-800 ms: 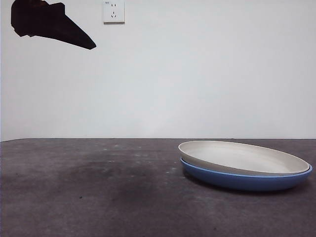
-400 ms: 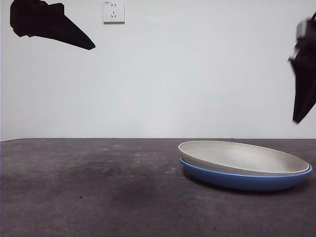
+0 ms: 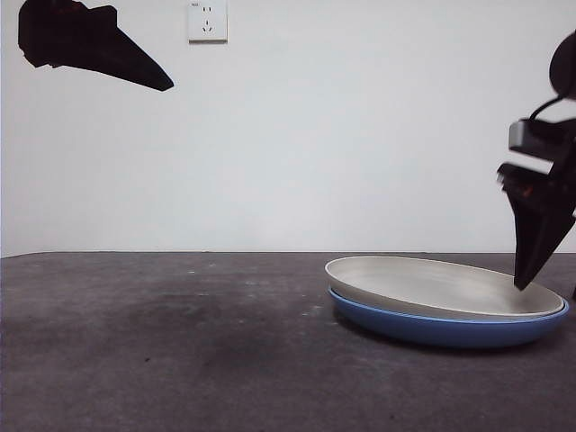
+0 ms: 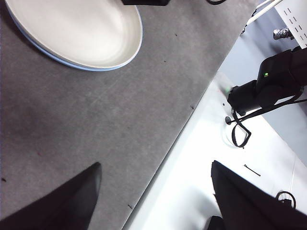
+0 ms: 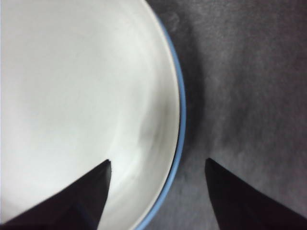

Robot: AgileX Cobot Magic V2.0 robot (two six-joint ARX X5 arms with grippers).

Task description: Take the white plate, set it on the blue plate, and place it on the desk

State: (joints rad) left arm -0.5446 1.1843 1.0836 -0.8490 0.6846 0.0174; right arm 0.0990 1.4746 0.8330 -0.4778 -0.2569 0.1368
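The dark desk (image 3: 180, 351) is holding the blue plate (image 3: 450, 331) with the white plate (image 3: 441, 286) sitting inside it, the right gripper (image 5: 157, 165) is hanging spread open over their edge, and the left gripper (image 4: 156, 172) is waiting spread open, far away.

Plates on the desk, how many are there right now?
2, stacked at the desk's right side in the front view: the white plate lies on top of the blue plate. Nothing else is visibly sandwiched between them.
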